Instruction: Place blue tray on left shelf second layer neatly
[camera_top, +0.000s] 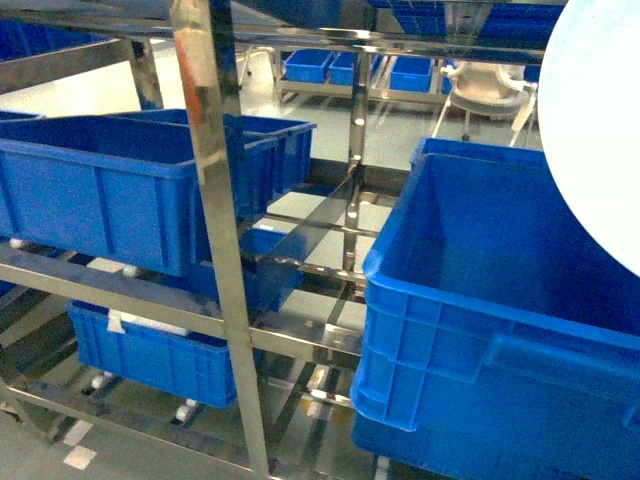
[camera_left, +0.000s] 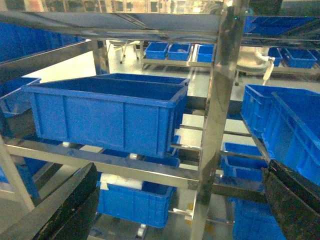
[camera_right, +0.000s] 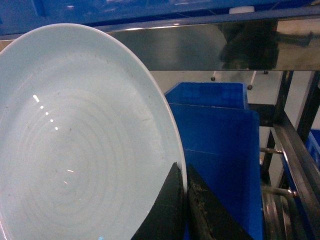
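Pale sky-blue round plastic tray (camera_right: 75, 145), smooth and glossy with faint concentric rings, pinched at raised rim by right gripper (camera_right: 183, 210), black fingers (camera_right: 165, 215) clamped either side of the edge. In head view, tray (camera_top: 600, 120) held high at right edge, tilted on edge above a deep dark-blue ribbed plastic crate (camera_top: 500, 330). Left gripper (camera_left: 175, 210) spread wide, black pads (camera_left: 60, 210) at both lower corners of the wrist view, nothing between. Mirror-finish stainless-steel shelf rack (camera_top: 215, 220) ahead, flat uprights and cross rails; another dark-blue crate (camera_top: 110, 185) sitting on left-side tier. White chair in background.
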